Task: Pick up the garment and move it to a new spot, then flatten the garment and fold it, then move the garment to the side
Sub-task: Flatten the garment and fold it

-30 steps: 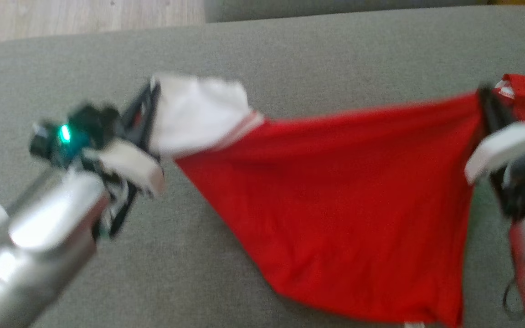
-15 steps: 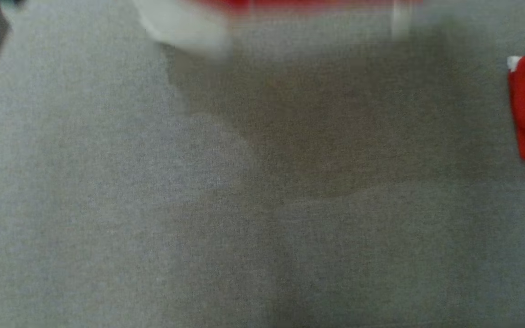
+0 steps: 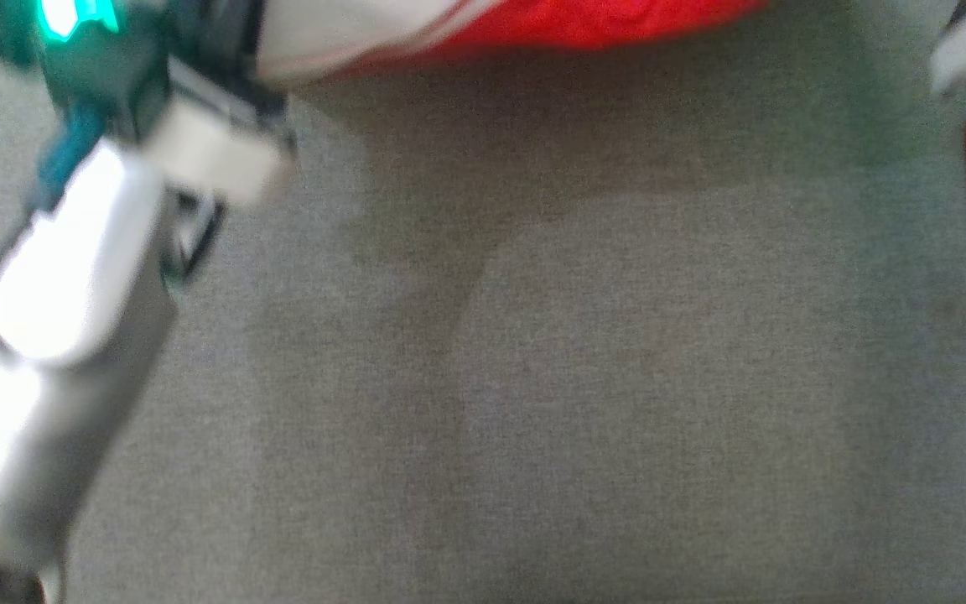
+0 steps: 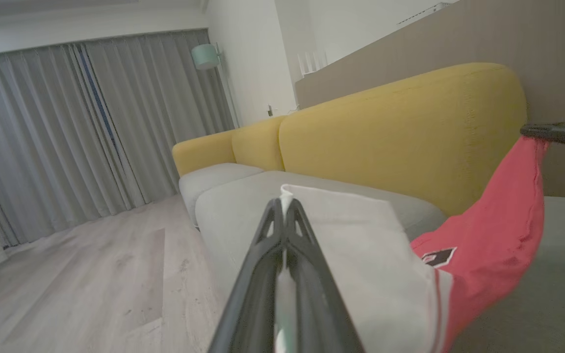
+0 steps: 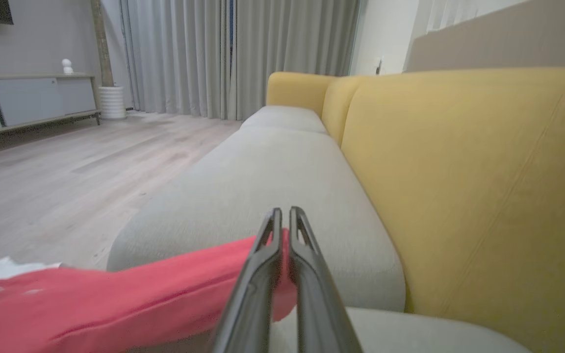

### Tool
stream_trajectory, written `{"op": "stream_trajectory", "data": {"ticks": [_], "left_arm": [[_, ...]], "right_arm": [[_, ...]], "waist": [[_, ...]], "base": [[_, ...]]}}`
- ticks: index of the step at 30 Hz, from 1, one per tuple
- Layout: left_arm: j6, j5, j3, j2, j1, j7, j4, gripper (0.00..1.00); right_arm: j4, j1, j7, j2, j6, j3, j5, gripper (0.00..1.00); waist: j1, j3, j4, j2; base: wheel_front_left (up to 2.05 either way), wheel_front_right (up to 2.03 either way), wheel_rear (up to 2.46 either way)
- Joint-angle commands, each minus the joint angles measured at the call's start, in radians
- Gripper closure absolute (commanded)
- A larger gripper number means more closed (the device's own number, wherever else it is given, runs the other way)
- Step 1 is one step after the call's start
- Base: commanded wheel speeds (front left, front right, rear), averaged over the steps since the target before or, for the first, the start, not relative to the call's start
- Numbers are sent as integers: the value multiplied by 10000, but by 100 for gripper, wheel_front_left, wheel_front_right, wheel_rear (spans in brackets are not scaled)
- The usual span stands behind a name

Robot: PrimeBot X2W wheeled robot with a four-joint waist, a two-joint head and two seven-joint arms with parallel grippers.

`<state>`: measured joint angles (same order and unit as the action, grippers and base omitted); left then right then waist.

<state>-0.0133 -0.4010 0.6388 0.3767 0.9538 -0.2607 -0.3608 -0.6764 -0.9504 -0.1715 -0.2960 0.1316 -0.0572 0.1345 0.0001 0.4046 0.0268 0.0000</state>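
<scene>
Above the grey sofa seat (image 3: 533, 377), left gripper (image 4: 285, 203) pinches the white sleeve (image 4: 361, 245) of the soft, light shirt (image 4: 488, 230), right gripper (image 5: 285, 213) its red edge (image 5: 174, 289).

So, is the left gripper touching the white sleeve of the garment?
Touching. The left wrist view shows the left gripper shut on the white sleeve, with cloth pinched between its jaws.

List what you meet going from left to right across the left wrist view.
curtains → left gripper → garment's white sleeve → garment's red body → right gripper
</scene>
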Motion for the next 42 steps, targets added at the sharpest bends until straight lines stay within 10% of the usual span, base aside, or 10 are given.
{"op": "stream_trajectory", "data": {"ticks": [1,26,42], "left_arm": [[-166,193,-754,274,-307,-9,567,100],[-725,2555,-2401,-330,-10611,-10,4301,100],[-1015,3193,-2168,-147,-8056,-11,3769,100]], "right_arm": [[291,435,-137,10,-9,-123,174,100],[5852,10443,2511,406,-9,1812,1286,100],[5463,9512,3058,685,-9,2209,911,100]], "waist": [[-1,-289,0,0],[-1,-3560,-18,0],[-1,-2749,181,0]], "base": [[0,0,0],[0,0,0],[0,0,0]]}}
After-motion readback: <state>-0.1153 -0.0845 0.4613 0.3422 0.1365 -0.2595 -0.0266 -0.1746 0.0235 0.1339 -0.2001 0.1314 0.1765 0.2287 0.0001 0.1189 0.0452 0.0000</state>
